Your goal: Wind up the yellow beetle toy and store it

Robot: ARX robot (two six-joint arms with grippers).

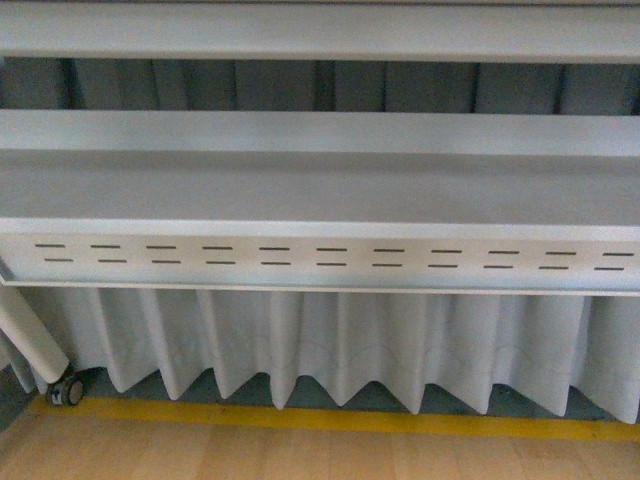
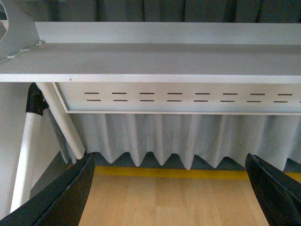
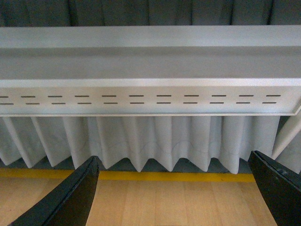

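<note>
- The left gripper [image 2: 169, 160] shows its black fingers [image 2: 66, 197] spread wide with nothing between them. The right gripper [image 3: 175, 157] is just as wide and empty, so neither arm has anything to wind.
- The yellow beetle toy is in none of the three views (nor is any bin to store it in), so a reach begun from here would be blind and could miss the toy or knock it off whatever it rests on.
- Past the fingers lie the wood floor [image 1: 300, 450] and a yellow line [image 1: 300, 418]. A small wheeled toy dropped there could roll under the pleated skirt [image 1: 350, 350] and out of sight.
- Above the skirt are the slotted panel [image 1: 320, 257] and the white tabletop [image 1: 300, 190]. An arm raised carelessly may strike that front edge.
- Farthest back, the dark curtain [image 1: 250, 85] gives no clue to where the toy is.
</note>
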